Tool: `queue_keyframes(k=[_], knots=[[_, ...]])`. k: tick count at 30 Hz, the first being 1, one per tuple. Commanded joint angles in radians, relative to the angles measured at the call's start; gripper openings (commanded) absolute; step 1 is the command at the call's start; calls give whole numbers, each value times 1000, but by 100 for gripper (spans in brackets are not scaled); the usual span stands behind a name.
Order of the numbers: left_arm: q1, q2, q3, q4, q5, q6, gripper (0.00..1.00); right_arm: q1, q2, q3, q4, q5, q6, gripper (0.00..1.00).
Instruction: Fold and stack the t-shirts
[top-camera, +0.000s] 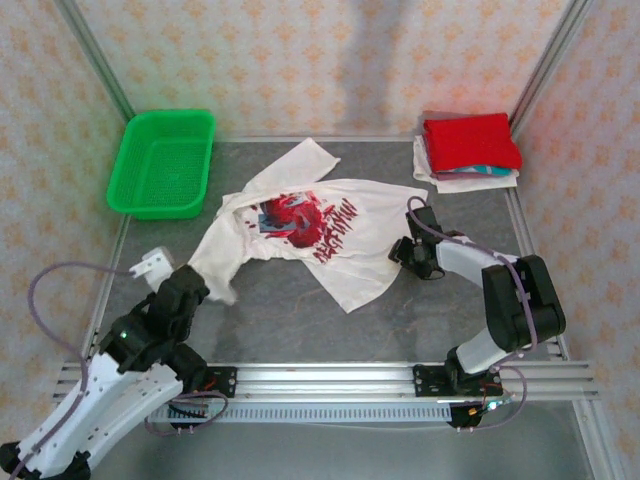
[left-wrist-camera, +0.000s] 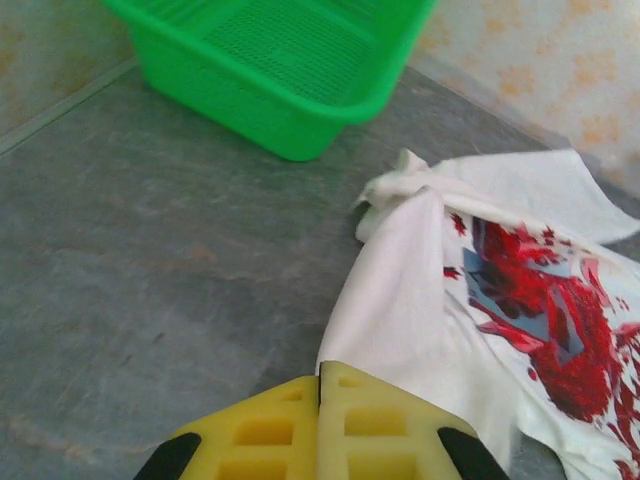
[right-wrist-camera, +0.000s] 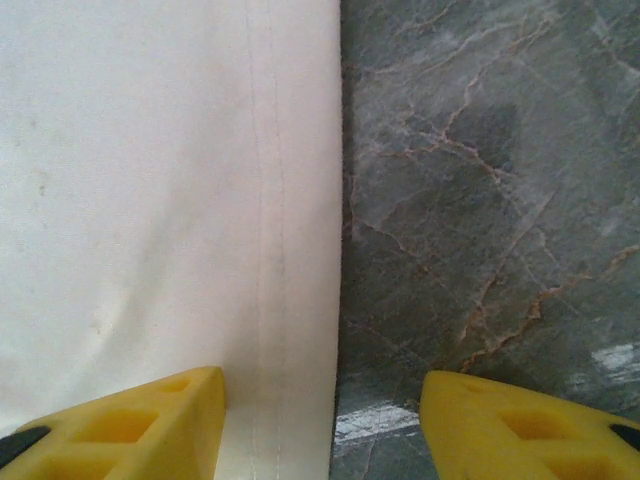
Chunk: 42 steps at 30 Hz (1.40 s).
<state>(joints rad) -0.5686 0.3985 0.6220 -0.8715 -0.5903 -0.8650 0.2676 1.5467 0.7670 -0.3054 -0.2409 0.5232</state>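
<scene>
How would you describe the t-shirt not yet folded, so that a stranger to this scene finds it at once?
On the grey table, look between the green basket at the far left corner and the folded pile at the far right corner. The t-shirt lies spread out there, in the middle. Only it is unfolded, cream-white with a red splatter graphic.

From high behind the near edge, the top camera looks down and forward across the whole grey bench (top-camera: 300, 320), wall to wall. The left wrist camera rides low over the bench's left side, facing forward past its own yellow jaws to the green basket (left-wrist-camera: 290, 60) and cream-white t-shirt (left-wrist-camera: 400, 300) (both also lie in the top view). The right wrist camera hangs very close, looking straight down between its jaws on the shirt's hemmed edge and bare bench.
</scene>
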Motion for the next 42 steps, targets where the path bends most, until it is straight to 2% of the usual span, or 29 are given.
queue_keyframes(k=[1,6,10,15,20,25,27,34,35,40,42], knots=[[2,-74,-12,-161,-182,-149,0,-5,74,1,88,-46,-16,55],[4,-57,37,-73,-360,-12,0,-21,73,9,77,-67,-26,56],[8,46,77,-51,-388,9,0,35,-9,29,8,-89,-131,58],[46,105,30,-30,-304,-63,0,212,-247,-18,-44,-113,-277,66],[165,109,-25,73,-136,-15,0,468,-315,-21,-166,-10,-386,65],[288,163,-19,118,35,43,0,625,-205,-7,-198,21,-388,62],[321,176,-18,132,88,57,0,689,-126,41,-248,105,-376,62],[396,208,-34,187,205,100,0,799,95,168,-349,258,-362,62],[406,211,-36,193,219,104,0,805,112,176,-350,270,-359,59],[448,189,-37,182,250,118,0,806,131,189,-364,341,-330,29],[455,159,-31,196,272,136,0,805,108,203,-384,393,-324,13]])
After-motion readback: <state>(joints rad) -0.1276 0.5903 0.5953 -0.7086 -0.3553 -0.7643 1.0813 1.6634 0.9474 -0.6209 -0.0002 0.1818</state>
